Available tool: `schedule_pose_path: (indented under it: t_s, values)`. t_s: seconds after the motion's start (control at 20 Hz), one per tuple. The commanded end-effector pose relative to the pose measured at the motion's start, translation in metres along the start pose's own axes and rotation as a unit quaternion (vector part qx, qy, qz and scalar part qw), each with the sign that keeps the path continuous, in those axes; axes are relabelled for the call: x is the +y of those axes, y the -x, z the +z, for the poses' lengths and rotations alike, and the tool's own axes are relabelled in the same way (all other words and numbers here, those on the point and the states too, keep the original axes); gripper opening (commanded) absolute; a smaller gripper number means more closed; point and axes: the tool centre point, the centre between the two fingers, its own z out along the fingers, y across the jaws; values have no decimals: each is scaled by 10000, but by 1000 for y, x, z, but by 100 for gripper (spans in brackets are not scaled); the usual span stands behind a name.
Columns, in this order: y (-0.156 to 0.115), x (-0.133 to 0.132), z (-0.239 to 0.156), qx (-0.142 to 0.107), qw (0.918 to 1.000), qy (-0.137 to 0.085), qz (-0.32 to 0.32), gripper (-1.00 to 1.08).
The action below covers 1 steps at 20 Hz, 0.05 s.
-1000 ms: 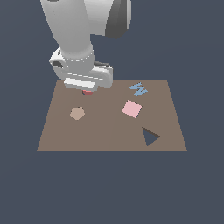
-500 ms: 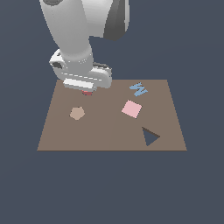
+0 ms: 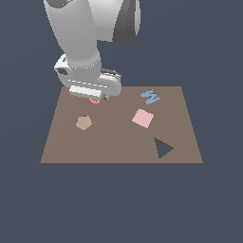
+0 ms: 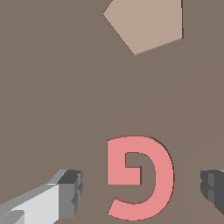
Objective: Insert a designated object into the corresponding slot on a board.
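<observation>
The coral-red G block (image 4: 140, 177) lies flat in the brown board (image 4: 52, 87). My gripper (image 4: 142, 190) hangs over it, open, with one finger on each side of the block and apart from it. In the exterior view the gripper (image 3: 97, 98) is low over the board (image 3: 114, 142) near its far edge, on the exterior view's left. Only a sliver of the red G (image 3: 95, 101) shows beneath the hand there. The G-shaped slot is filled by the red G.
A tan pentagon (image 3: 83, 123) lies on the board just in front of the gripper and also shows in the wrist view (image 4: 146, 22). A pink square (image 3: 143, 118), a light blue N (image 3: 150, 97) and a dark triangle shape (image 3: 163, 148) occupy the exterior view's right half.
The hand has sunk slightly toward the board over the red G. The red G has gone down into the board; the other shapes have not moved.
</observation>
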Motion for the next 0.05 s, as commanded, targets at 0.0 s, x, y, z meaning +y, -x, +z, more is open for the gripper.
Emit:
schedule_pose_path:
  t_s: [0.0]
  values:
    - [0,0,0,1,10000,0,0,100]
